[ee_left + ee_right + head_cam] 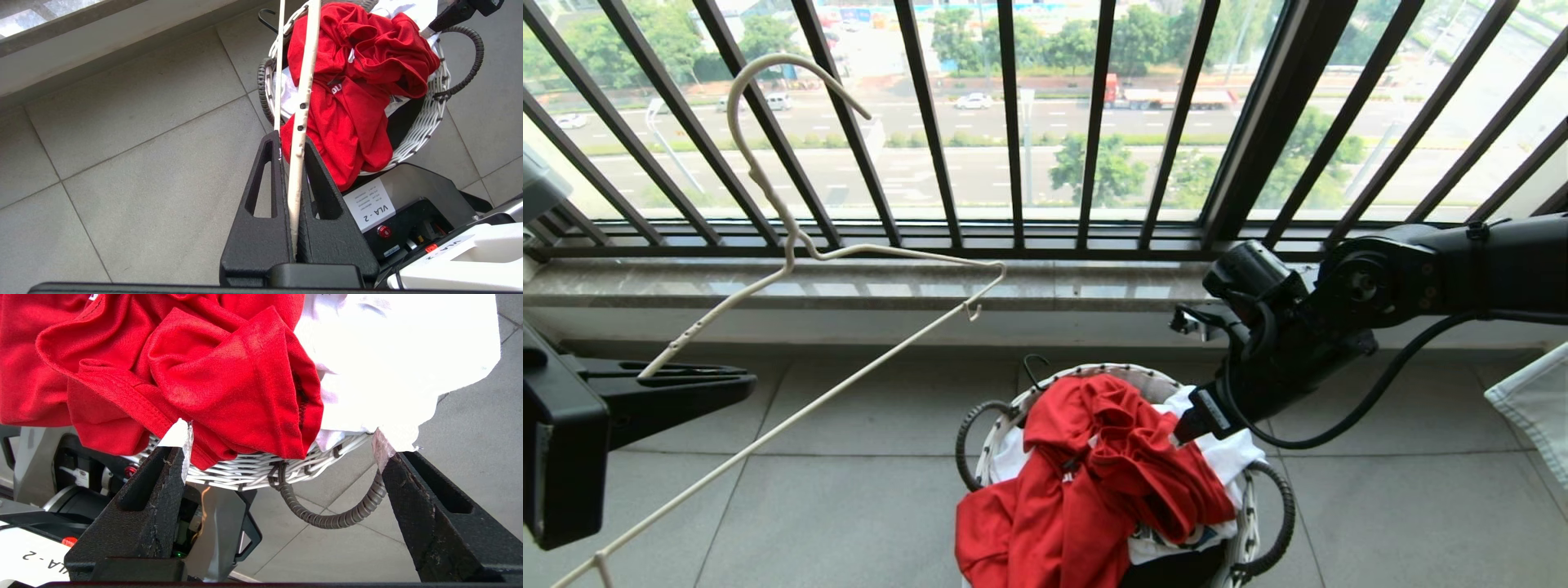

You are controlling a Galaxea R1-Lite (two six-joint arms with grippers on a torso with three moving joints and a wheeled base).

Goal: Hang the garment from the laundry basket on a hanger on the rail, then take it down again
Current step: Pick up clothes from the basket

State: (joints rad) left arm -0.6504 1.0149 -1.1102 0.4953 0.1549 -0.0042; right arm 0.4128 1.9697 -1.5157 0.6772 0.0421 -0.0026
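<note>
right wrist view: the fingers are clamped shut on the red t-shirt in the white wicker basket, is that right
Not quite. In the right wrist view the right gripper has its fingers spread wide apart, holding nothing, beside the red short-sleeved T-shirt, which lies in the round white wicker basket.

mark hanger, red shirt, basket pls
hanger (pixel 792 237), head view, neck below the hook.
red shirt (pixel 1086 482), head view, bunched middle.
basket (pixel 245 473), right wrist view, woven white wall.
</note>
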